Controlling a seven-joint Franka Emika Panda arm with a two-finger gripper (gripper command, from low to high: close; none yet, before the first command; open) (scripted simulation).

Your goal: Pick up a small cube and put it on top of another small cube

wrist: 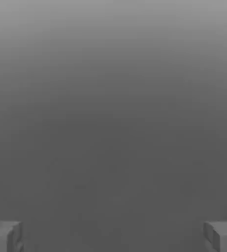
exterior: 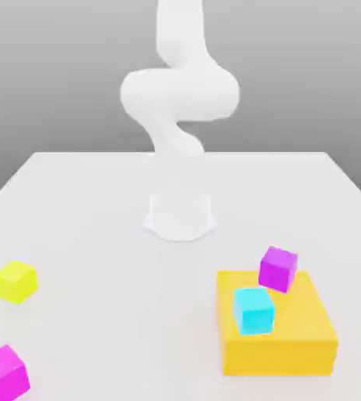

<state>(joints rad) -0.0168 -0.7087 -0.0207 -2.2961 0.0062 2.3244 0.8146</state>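
Observation:
The hot-pink magenta small cube [exterior: 3, 373] rests on the white table at the near corner, on the exterior view's left. The darker violet-purple small cube [exterior: 278, 269] stands at the far edge of a flat orange-yellow block [exterior: 293, 345] on the exterior view's right. In the hand view my gripper [wrist: 113, 236] is open, its two grey fingertips [wrist: 4, 236] standing wide apart with nothing between them and plain grey background beyond. The white arm [exterior: 179, 94] rises from its base and leaves the exterior view at the top.
A cyan cube [exterior: 254, 310] sits on the orange-yellow block, in front of the violet-purple cube. A yellow cube [exterior: 16, 282] lies on the table behind the magenta one. The arm's round base [exterior: 180, 215] stands mid-table.

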